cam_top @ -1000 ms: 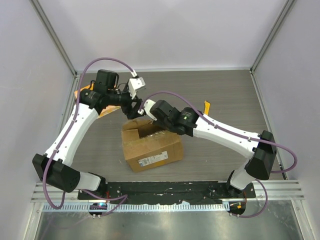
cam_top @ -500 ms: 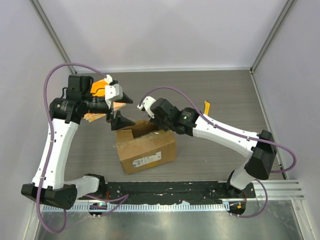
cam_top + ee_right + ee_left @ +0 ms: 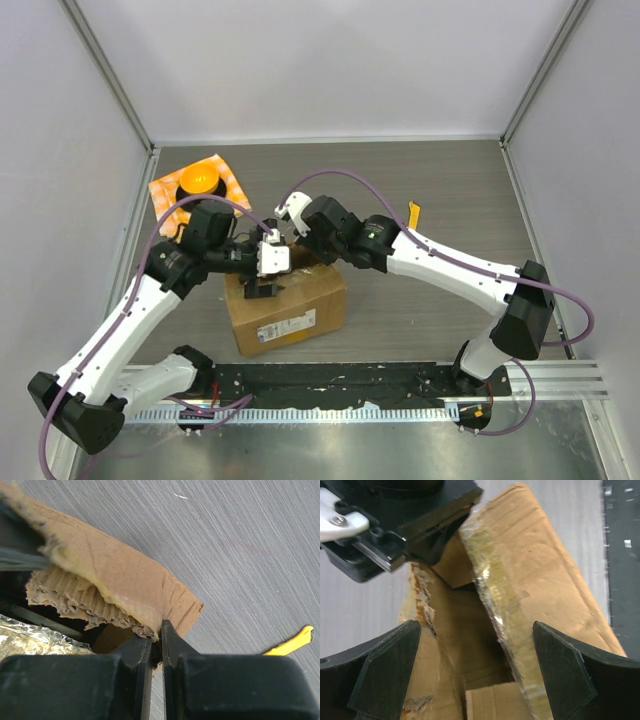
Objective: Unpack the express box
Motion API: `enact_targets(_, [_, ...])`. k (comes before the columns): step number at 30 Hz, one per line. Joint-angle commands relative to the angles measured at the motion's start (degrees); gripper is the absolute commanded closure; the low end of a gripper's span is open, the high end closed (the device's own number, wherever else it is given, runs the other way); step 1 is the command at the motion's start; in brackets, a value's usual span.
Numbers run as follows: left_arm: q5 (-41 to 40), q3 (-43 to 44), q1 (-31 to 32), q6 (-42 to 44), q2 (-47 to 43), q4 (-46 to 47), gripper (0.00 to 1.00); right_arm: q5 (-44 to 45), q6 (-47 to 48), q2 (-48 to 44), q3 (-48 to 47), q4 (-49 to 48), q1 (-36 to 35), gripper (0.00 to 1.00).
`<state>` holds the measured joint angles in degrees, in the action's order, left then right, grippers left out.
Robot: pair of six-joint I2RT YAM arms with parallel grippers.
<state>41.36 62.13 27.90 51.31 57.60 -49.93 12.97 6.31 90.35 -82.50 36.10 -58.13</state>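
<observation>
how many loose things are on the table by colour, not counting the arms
brown: 1, the express box
orange: 2, the checkered cloth and the round object on it
yellow: 1, a thin strip
black: 1, the plate under the round orange object
total: 5

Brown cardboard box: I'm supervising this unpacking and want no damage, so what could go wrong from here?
1. The right pincer is shut on just the ragged edge of a torn cardboard flap; pulling may rip it or slip off.
2. The open left pincer hangs over the opening of the brown corrugated cardboard box, close to the right pincer; reaching in could bump it or snag the taped flap.
</observation>
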Motion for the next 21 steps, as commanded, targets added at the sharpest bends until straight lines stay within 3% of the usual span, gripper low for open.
enact_targets(1, [-17.53,-2.71,3.39,-6.73,0.40,22.03,0.00,-2.69,-3.76,-4.92,-1.97,-4.90,-1.37,0.99])
enact_targets(5, [-15.97,-4.73,3.82,-10.78,-1.52,26.19,0.00,-1.90,-3.67,-5.18,-1.35,-4.54,-1.99,0.99])
enact_targets(12, [-14.29,-10.09,6.99,-9.57,-9.78,27.69,0.00,-1.98,-3.32,-5.18,-0.56,-5.60,-2.08,0.99])
enact_targets(21, [-14.91,-11.33,7.17,-7.19,-9.09,25.07,0.00,-2.78,-3.76,-4.65,-1.26,-5.95,-2.08,0.99])
